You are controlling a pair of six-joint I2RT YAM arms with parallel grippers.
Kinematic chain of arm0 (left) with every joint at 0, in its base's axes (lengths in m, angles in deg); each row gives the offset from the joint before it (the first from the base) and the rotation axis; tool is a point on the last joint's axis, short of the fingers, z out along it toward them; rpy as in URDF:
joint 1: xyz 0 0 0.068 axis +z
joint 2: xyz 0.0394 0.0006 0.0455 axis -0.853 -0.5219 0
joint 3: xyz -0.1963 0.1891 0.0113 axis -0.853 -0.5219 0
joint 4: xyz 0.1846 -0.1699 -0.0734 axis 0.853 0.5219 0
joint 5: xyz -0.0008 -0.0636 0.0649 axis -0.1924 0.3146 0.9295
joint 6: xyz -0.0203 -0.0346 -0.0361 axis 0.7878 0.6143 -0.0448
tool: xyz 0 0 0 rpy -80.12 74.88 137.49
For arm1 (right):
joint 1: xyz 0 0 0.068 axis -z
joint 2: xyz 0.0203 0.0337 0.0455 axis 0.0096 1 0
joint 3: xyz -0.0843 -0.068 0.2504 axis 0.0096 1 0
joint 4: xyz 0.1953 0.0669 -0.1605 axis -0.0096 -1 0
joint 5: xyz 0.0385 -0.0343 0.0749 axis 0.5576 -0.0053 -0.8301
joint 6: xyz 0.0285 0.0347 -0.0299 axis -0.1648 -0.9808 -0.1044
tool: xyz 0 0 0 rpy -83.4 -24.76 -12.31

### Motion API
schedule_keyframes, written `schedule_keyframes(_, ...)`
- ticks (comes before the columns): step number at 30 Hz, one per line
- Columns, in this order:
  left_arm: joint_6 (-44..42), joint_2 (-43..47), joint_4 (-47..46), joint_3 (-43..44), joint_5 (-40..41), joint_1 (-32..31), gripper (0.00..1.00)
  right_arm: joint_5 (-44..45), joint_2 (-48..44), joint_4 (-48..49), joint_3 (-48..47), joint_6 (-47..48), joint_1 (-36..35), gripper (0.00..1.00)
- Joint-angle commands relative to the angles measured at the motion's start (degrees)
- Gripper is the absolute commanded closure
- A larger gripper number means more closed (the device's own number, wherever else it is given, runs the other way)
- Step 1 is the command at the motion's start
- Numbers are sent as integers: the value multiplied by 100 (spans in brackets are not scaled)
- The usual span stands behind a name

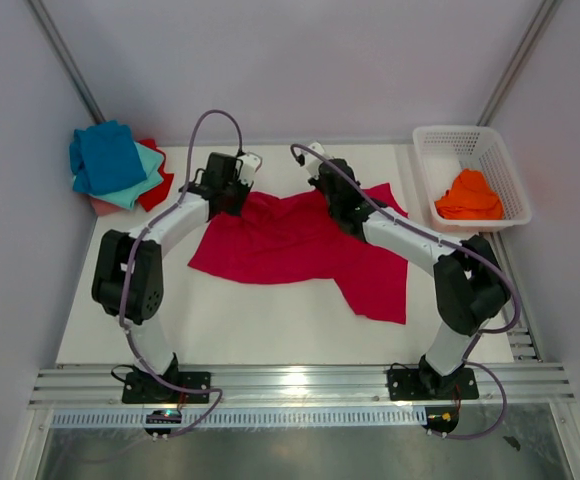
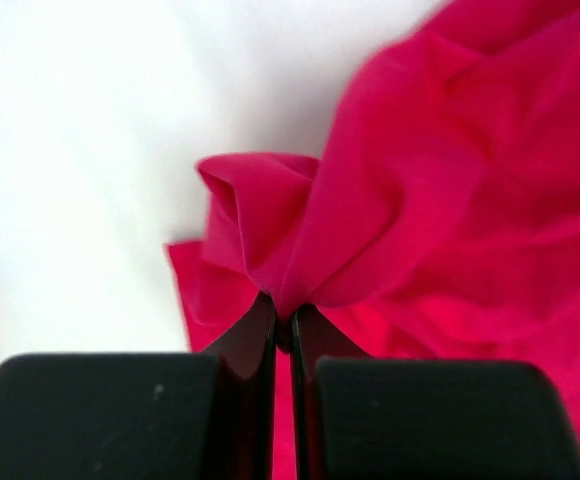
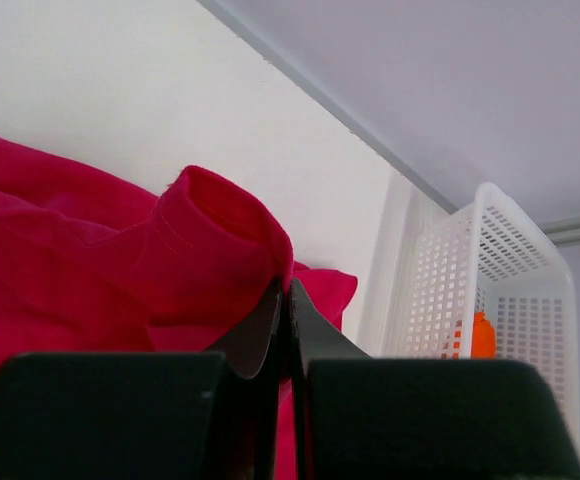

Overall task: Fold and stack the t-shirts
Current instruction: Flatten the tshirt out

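on table [image 1: 250, 325], crimson tee [image 1: 280, 245] lengthwise l-r

At table [image 1: 240, 320] centre, large t-shirt [image 1: 290, 245]. At 10 o'clock, in the far corner, pile of t-shirts [image 1: 115, 165]. At 2 o'clock, lattice basket [image 1: 500, 150], with crumpled t-shirt [image 1: 468, 195] inside. Pinching the large t-shirt's far edge: left gripper [image 2: 283, 325] at 11 o'clock, right gripper [image 3: 285, 300] at 1 o'clock.

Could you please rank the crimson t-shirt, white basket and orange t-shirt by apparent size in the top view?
1. crimson t-shirt
2. white basket
3. orange t-shirt, bunched inside the basket
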Motion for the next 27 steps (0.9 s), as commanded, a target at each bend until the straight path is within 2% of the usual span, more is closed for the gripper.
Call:
schedule_keyframes(1, -576, -211, -132, 741, 887, -1, 100, 252, -438, 337, -44, -98, 116, 97)
schedule_keyframes(4, -814, -685, -18, 1452, 1396, -1, 100, 322, -561, 399, 105, -54, 196, 97)
schedule_keyframes(11, -1534, -1905, -624, 2542, 2520, -1, 100, 393, -799, 461, 413, -54, 380, 97)
schedule_keyframes(15, -2026, -2600, -703, 3176, 2768, -9, 100, 428, -825, 434, 492, -54, 442, 97)
schedule_keyframes(20, -2387, -3181, -976, 3667, 2602, -9, 100, 516, -764, 382, 414, -45, 468, 97)
schedule_keyframes(27, -2106, -3780, -519, 4205, 2206, -18, 100, 516, -588, 171, 211, -186, 468, 97)
